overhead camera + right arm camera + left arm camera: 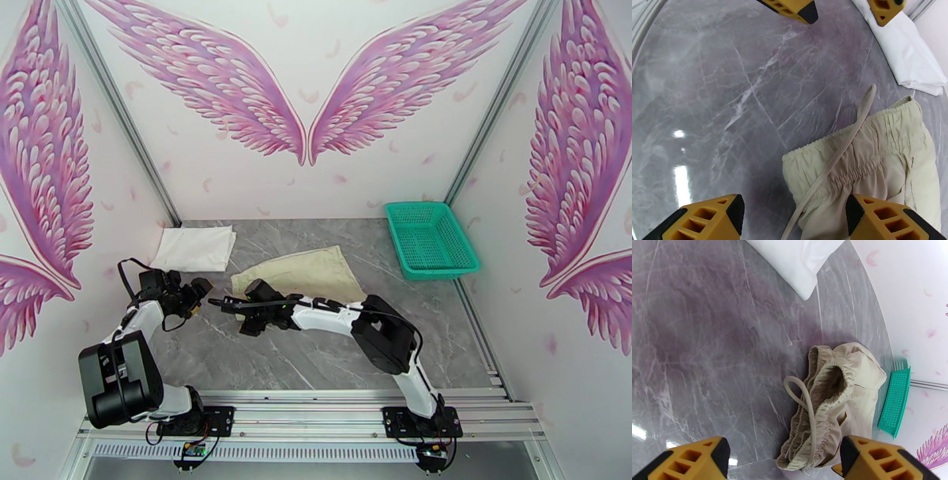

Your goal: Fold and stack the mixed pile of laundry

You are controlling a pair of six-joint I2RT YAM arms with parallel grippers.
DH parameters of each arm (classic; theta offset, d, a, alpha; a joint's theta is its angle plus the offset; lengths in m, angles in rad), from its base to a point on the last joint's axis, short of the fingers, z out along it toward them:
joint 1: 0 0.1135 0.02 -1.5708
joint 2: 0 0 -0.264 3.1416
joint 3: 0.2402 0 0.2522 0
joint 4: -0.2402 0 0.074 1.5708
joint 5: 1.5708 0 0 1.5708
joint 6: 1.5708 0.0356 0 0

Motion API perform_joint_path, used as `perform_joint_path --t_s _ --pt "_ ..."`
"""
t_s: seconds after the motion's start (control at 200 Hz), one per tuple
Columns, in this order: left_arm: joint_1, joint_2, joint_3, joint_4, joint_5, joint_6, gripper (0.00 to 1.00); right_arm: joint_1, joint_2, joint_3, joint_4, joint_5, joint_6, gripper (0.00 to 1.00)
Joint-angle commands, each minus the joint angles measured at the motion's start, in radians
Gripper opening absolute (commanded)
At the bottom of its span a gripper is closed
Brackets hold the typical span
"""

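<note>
Cream garment (304, 272) on grey marble, pincers agape

It lies mid-table (316, 359), cord (805, 398) trailing twd both arms. L gripper (784, 455) & R gripper (794, 215) hover nearby, jaws wide, empty. White shirt (193, 247) folded far left; teal basket (430, 239) far right.

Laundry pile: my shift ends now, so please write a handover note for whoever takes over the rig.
Left gripper: jaws open, holding nothing, just left of the cream garment's waistband.
Right gripper: jaws open, holding nothing, facing the left one over that waistband.
White shirt: looks folded, far left on the table.
Cream garment: mid-table, apart from the shirt, cord loose.
Green basket: far right.
Left to do: fold the cream garment and stack it on the shirt.
</note>
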Motion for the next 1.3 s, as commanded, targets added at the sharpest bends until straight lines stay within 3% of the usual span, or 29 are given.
perform_joint_path --t_s 0.0,0.12,0.255,0.4,0.56,0.755,1.064,1.294 --pt "0.008 -0.013 -0.022 0.021 0.02 -0.011 0.79 -0.005 0.079 0.092 -0.047 0.065 -0.067 0.71" --pt "0.01 -0.013 -0.02 0.015 0.014 -0.007 0.78 -0.004 0.15 0.169 -0.109 0.084 -0.078 0.65" --pt "0.011 -0.013 -0.021 0.005 0.006 -0.001 0.78 -0.006 0.196 0.224 -0.151 0.108 -0.059 0.51" --pt "0.013 -0.011 -0.031 0.003 0.002 0.001 0.78 -0.016 0.184 0.229 -0.139 0.104 -0.029 0.2" --pt "0.003 -0.014 -0.053 0.041 0.035 -0.037 0.79 -0.058 0.093 0.153 -0.059 0.021 0.072 0.03" --pt "-0.099 -0.017 -0.109 0.237 0.078 -0.248 0.84 -0.102 -0.025 0.004 0.069 -0.059 0.127 0.0" --pt "-0.263 0.101 -0.13 0.523 0.025 -0.545 0.9 -0.121 -0.117 -0.145 0.213 -0.079 0.169 0.0" --pt "-0.368 0.197 -0.076 0.594 -0.016 -0.627 0.92 -0.121 -0.141 -0.196 0.268 -0.1 0.162 0.0"
